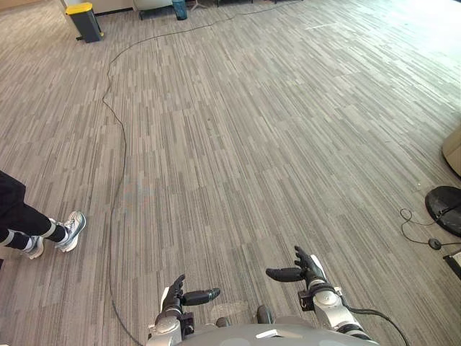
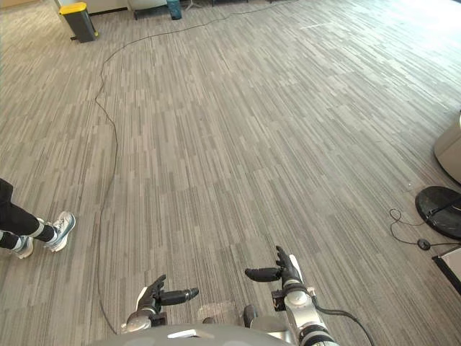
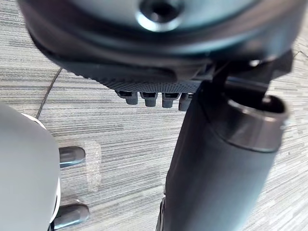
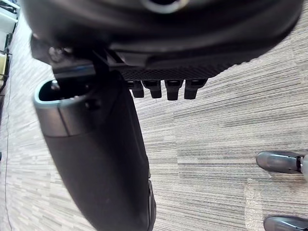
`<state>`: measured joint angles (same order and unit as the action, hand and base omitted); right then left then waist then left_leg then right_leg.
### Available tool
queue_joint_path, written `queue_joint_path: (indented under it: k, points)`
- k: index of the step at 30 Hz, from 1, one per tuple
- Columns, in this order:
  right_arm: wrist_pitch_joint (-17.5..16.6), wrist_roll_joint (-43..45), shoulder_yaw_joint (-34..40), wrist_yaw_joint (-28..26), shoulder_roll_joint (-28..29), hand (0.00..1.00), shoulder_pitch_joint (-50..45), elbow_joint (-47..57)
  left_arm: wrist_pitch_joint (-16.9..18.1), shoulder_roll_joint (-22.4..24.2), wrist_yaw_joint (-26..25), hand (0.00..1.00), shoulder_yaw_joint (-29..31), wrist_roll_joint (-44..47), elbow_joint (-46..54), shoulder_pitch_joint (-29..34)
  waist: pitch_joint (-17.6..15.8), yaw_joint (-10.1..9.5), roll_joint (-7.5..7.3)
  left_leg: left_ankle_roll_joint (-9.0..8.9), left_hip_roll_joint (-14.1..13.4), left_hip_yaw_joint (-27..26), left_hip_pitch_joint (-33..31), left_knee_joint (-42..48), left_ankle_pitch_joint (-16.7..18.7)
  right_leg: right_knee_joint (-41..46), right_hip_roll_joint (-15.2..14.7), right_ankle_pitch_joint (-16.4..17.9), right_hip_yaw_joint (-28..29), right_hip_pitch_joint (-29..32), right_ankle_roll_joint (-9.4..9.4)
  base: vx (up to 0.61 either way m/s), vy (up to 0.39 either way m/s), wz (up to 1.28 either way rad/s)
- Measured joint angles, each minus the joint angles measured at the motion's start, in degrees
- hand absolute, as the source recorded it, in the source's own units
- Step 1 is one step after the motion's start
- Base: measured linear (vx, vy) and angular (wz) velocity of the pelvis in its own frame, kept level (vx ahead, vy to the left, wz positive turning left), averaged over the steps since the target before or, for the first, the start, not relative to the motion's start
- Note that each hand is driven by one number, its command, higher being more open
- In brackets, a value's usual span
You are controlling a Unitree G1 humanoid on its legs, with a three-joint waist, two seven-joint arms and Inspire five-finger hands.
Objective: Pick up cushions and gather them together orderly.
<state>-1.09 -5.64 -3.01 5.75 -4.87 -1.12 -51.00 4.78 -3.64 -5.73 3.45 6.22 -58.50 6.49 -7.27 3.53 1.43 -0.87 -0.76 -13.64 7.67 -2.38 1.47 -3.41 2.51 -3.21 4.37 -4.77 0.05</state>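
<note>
Grey striped carpet (image 1: 238, 144), left hand (image 1: 175, 292) and right hand (image 1: 306, 270) low in front, both loosely open, empty.

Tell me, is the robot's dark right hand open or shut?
Open: the dark right hand hovers with relaxed fingers and thumb stuck out, holding nothing, above the grey striped carpet.
</note>
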Motion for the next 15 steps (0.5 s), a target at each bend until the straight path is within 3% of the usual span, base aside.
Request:
queue_joint_path:
  k: [15]
  points:
    - [0.5,-1.1,5.4,0.6,1.0,1.00,-1.4,-3.9,-0.4,-0.2,0.1,1.00,0.3,-1.1,-0.9,-0.3,0.8,-0.11,-0.90,0.07,0.0,0.4,0.8,-0.5,-0.2,-0.4,-0.1,0.2,-0.8,-0.8,0.20,0.00,-0.014,0.02]
